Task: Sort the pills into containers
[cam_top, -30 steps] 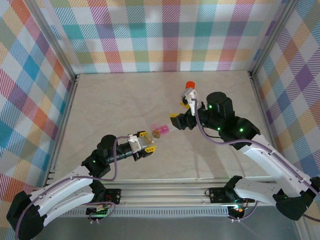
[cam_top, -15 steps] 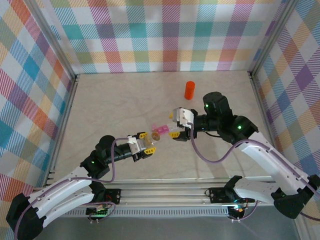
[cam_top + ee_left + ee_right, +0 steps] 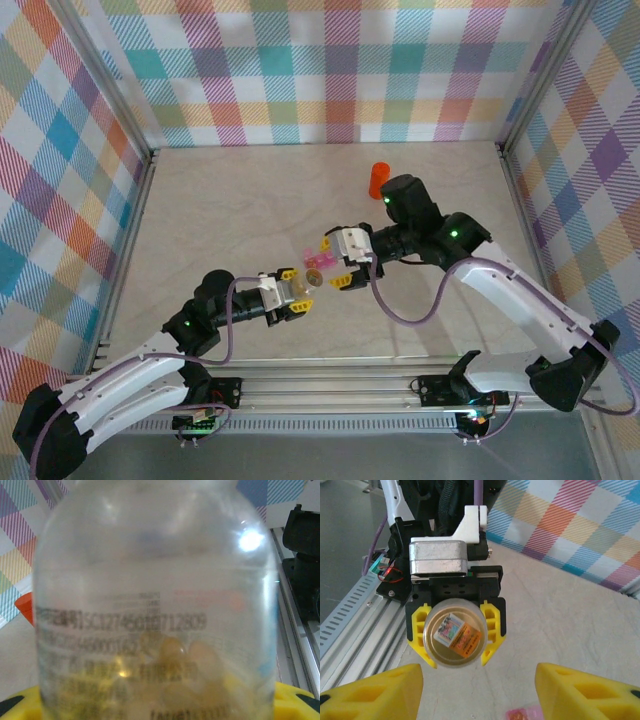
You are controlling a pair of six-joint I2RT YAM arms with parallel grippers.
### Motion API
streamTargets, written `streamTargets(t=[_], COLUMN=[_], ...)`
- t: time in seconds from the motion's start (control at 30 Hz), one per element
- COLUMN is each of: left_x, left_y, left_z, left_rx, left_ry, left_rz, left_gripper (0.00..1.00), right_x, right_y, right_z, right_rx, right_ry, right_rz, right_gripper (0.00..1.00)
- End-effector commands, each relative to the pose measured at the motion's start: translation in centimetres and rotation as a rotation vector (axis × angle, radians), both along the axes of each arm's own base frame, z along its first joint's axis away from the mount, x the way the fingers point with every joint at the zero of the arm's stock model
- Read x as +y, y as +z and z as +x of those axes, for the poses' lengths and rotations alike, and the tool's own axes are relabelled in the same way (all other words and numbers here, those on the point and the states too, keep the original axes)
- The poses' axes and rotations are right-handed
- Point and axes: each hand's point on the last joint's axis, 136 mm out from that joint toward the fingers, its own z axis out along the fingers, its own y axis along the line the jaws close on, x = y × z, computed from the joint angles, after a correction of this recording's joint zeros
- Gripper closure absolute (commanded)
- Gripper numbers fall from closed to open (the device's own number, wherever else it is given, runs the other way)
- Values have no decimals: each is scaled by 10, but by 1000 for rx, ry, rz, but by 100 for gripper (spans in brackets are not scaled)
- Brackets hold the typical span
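Left gripper pinches the clear pill bottle, its labelled end facing right. The pink pill box lies just beyond it, near my spread right gripper. Risk: if I close off-centre, I could twist the bottle loose and scatter the pills.

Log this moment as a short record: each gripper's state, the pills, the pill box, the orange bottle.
left gripper: shut on the clear pill bottle, whose round end points toward the right gripper
right gripper: open, nothing between its fingers, facing the bottle
pills: yellowish, inside the clear pill bottle
pink pill box: on the table, close by the right gripper
orange bottle: upright at the back, partly hidden behind the right arm, untouched
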Motion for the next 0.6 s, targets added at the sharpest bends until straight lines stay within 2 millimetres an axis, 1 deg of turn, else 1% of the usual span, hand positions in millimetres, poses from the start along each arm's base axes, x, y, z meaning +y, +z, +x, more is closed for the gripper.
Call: streamTargets(t=[0.0,0.23,0.37,0.57], left_x=[-5,-4,-5,-7], left_y=[19,18,18,16], left_z=[-3,-3,-3,-4], left_rx=[-43,-43,-42,-32], left_ry=[-34,-29,-35,-45], left_rz=[-28,-24,-24,-19], left_gripper=[100,100,100,100], right_x=[8,11,12,19], right_y=[1,-4,-9,-20], right_z=[-12,-21,-21,-21], right_rx=[-5,12,5,-6], right_ry=[93,154,153,160], right_rz=[-3,-21,-45,-102], right_gripper=[39,40,40,40])
